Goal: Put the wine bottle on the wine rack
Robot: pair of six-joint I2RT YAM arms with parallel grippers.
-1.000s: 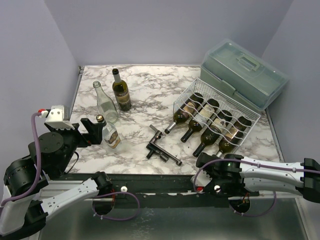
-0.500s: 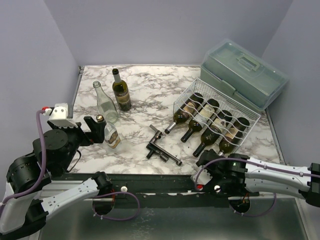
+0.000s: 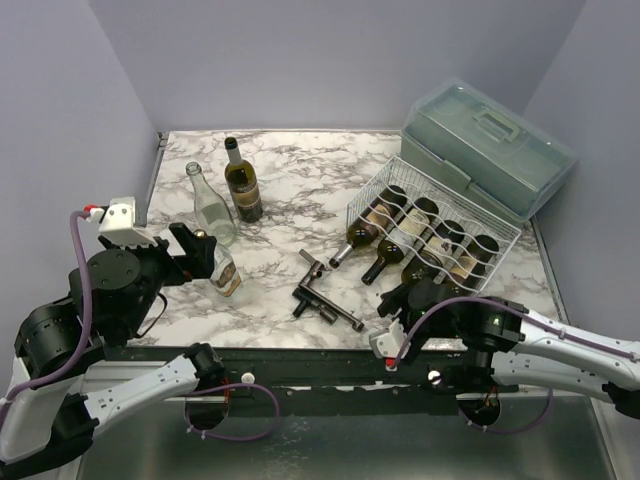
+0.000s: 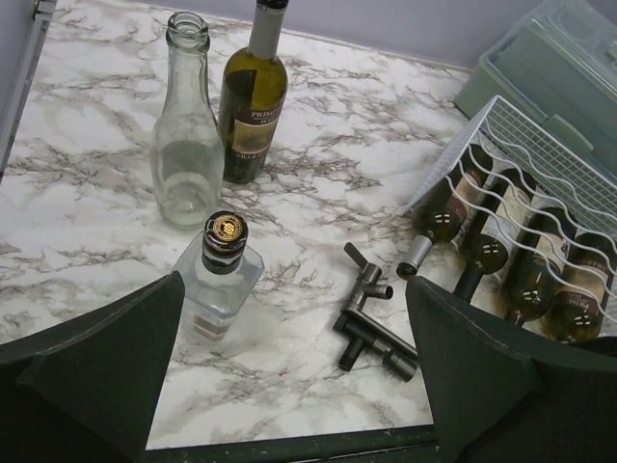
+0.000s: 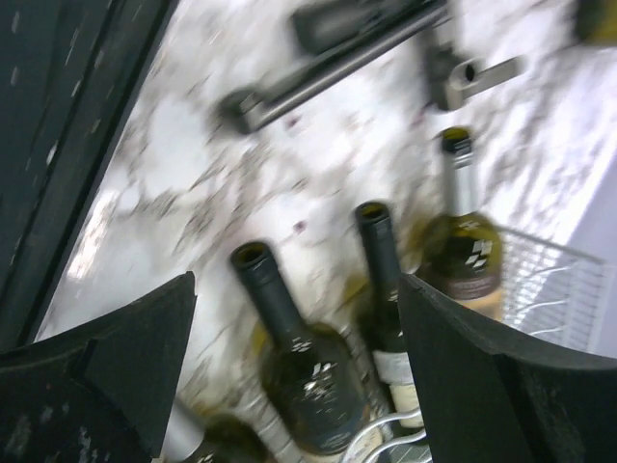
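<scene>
The silver wire wine rack (image 3: 470, 222) lies at the right with several dark bottles (image 3: 420, 268) resting in it, necks toward me. A dark green wine bottle (image 3: 242, 185) stands upright at the back left. My left gripper (image 3: 192, 250) is open, high over the table just left of a small square clear bottle (image 3: 222, 270), holding nothing. In the left wrist view that small bottle (image 4: 220, 280) sits by the left finger (image 4: 116, 357), with the wine bottle (image 4: 253, 106) behind it. My right gripper (image 3: 404, 300) is open at the rack's front. Its blurred view shows bottle necks (image 5: 270, 289) between empty fingers.
A clear empty bottle (image 3: 212, 205) stands beside the wine bottle. A dark metal tool (image 3: 325, 295) lies mid-table near the front edge. A translucent grey-green lidded box (image 3: 490, 145) sits behind the rack at the back right.
The right gripper has opened and swung from the table's front edge up toward the rack's bottle necks. The left gripper has edged closer to the small square bottle.
</scene>
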